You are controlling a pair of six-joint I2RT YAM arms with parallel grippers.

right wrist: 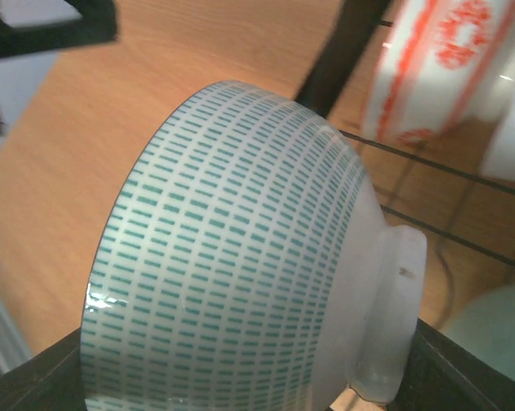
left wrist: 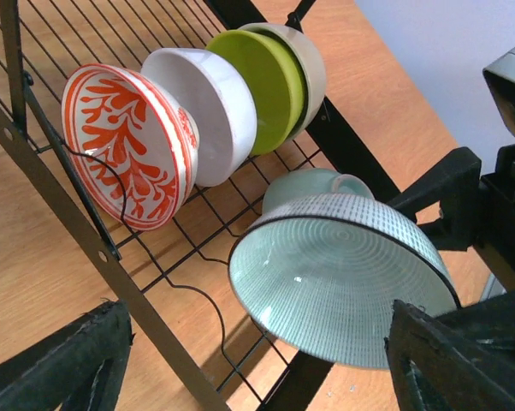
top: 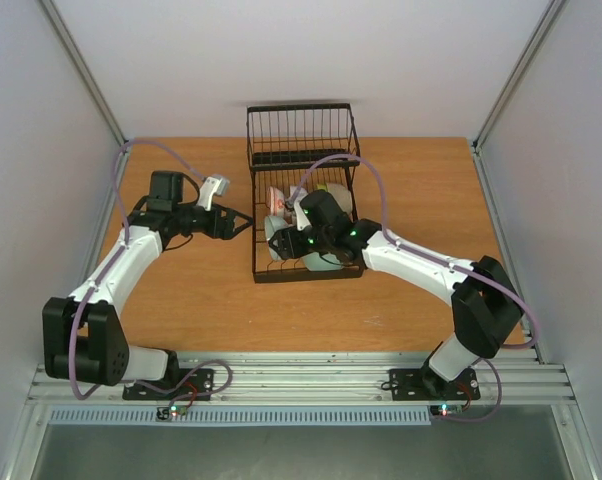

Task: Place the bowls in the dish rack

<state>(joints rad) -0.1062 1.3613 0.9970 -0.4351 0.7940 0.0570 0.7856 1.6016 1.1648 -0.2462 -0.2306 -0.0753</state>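
The celadon bowl with the teal dash pattern (left wrist: 343,291) is sitting tilted over the near left part of the dish rack (top: 306,279). Its ribbed inside is facing left and its lower rim is hanging just above the rack's wire base. It is lying between the fingers of the right gripper (right wrist: 253,381). One finger is pressing by the rim and the other by the foot ring, so the jaws are standing wide but clamped across the bowl.

The left gripper (left wrist: 257,368) is hovering just to the left of the rack's left wall. Its fingers are spread far apart and gripping nothing, and the bowl is sitting just beyond their tips.

Four more bowls are standing on edge in a row across the rack, a little farther back than the held one. From left to right they are the red-orange patterned bowl (left wrist: 125,145), the white bowl (left wrist: 210,111), the yellow-green bowl (left wrist: 257,86) and a pale bowl (left wrist: 313,68) nested close behind it. The rack is resting mid-way along the wooden table (top: 201,290), with its tall basket end facing far.
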